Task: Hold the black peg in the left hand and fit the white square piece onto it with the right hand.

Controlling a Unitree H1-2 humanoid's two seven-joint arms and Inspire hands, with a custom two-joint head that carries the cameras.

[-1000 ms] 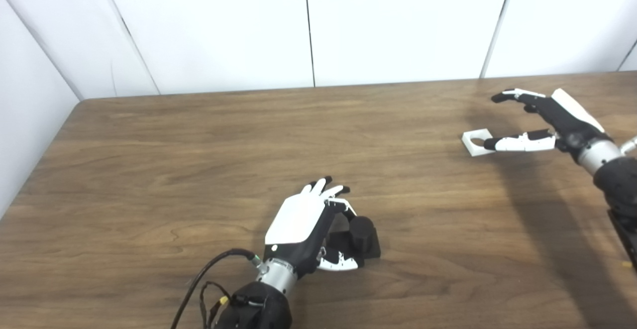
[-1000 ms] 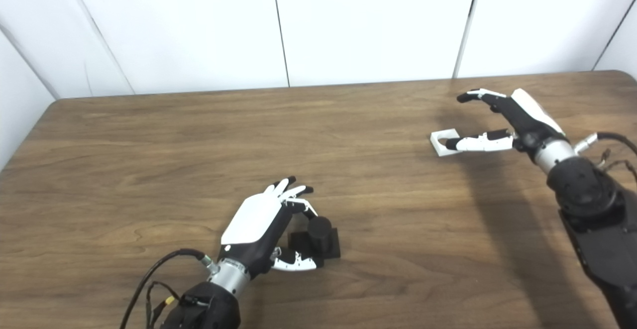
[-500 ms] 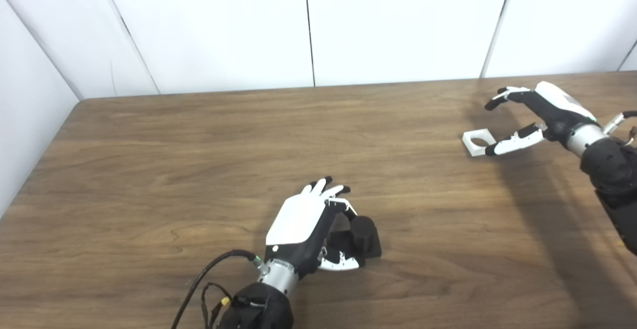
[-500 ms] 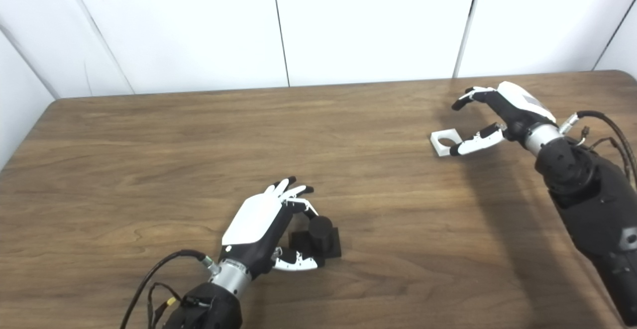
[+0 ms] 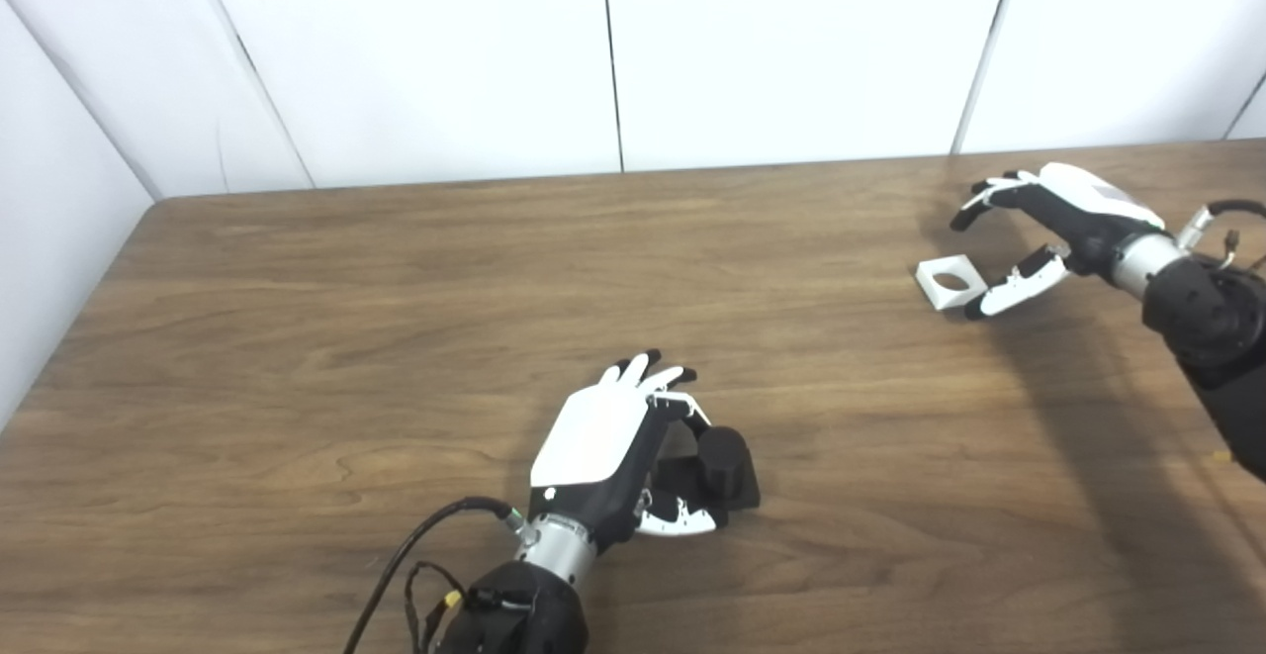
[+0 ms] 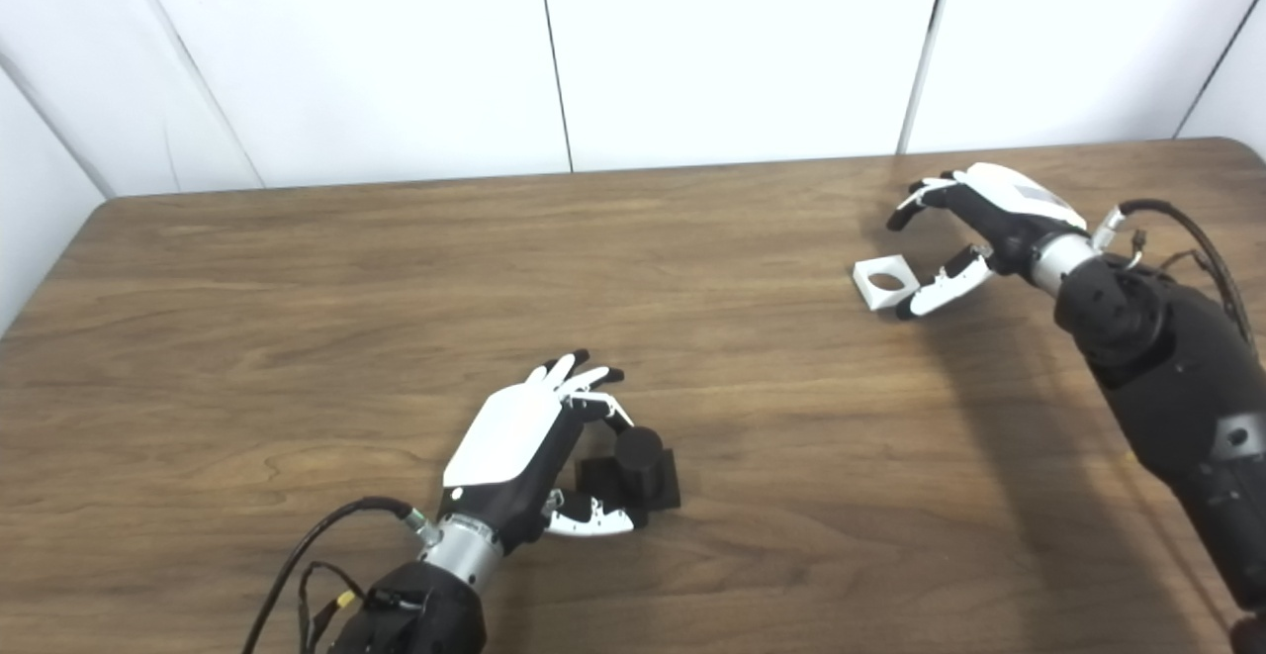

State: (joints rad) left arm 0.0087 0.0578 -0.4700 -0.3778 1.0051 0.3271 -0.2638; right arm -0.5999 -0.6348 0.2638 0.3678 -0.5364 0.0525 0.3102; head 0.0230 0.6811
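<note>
The black peg (image 5: 722, 471), a short cylinder on a square base, rests on the table near the front middle. My left hand (image 5: 603, 446) cups its left side, fingers apart, one finger curled over the cylinder and the thumb (image 5: 678, 518) lying along the base's front. I cannot see a firm grip. The white square piece (image 5: 948, 281), with a round hole, lies flat at the far right. My right hand (image 5: 1048, 229) hovers open just to its right, thumb (image 5: 1009, 288) by the piece's near right corner, fingers (image 5: 979, 201) arched behind it.
The brown wooden table (image 5: 396, 337) ends at white wall panels at the back and at its left edge. A black cable (image 5: 415, 555) loops from my left wrist. My right forearm (image 5: 1207, 337) lies along the right edge.
My right hand has lowered and shifted slightly; the thumb has swung off the white piece's hole to its right corner. Left hand and peg are unmoved.
</note>
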